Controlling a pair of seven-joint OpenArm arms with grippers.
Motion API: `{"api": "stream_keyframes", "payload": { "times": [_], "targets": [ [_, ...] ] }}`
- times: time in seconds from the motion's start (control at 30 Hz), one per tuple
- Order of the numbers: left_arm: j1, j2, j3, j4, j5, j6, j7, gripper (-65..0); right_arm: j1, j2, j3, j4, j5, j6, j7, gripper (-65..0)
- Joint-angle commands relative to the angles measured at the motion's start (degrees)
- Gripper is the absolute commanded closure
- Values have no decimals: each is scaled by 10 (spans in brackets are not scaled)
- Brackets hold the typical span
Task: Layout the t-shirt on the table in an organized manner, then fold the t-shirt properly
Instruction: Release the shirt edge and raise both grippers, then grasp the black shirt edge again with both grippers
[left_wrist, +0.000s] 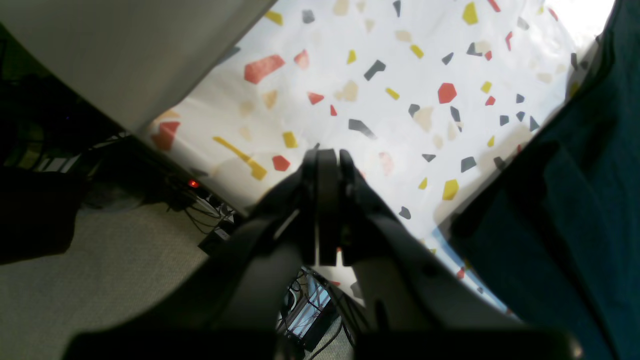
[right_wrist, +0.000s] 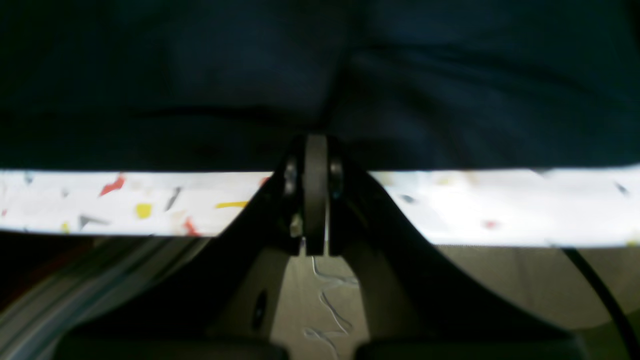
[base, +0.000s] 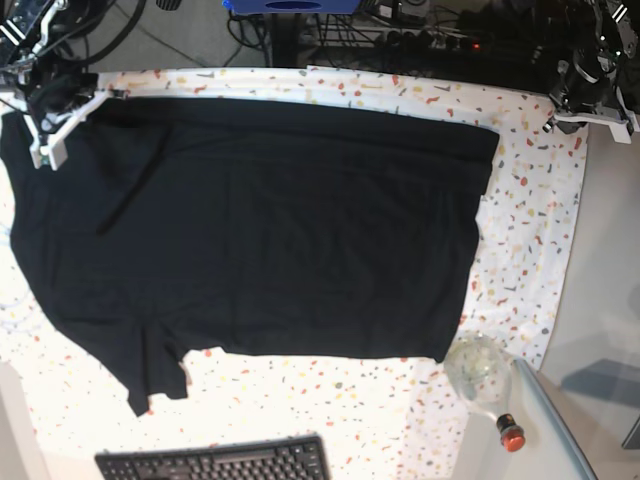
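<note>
The black t-shirt (base: 270, 220) lies spread flat over most of the table (base: 530, 230), sleeves toward the left of the base view and a few shallow creases in it. My right gripper (right_wrist: 315, 145) is shut at the shirt's edge (right_wrist: 320, 75), just above the table's rim; no fabric shows between its fingers. In the base view it sits at the far left corner (base: 47, 152). My left gripper (left_wrist: 327, 156) is shut on nothing above bare speckled cloth (left_wrist: 400, 90), with the shirt (left_wrist: 575, 210) off to its side. In the base view it hangs at the far right corner (base: 562, 122).
A black keyboard (base: 210, 462) lies at the near edge. A clear bottle with a red cap lies near the right corner. Cables and equipment (base: 420, 35) crowd the floor beyond the far edge.
</note>
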Motion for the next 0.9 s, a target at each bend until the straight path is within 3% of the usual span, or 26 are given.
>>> {"api": "stream_keyframes", "payload": {
  "times": [0.0,0.63,0.87],
  "targets": [
    [2,-8,-3,9,-5,-3,-9,0,-4,4,-5,8,4,3,-3,0],
    [6,-11,-8,8,-5,-3,-9,0,43,1,-40,-80,2,3,12,0],
    [6,-11,-3,14,-5,-4,-9,0,22,-3,-41,25,4,3,-26,0]
  ]
}}
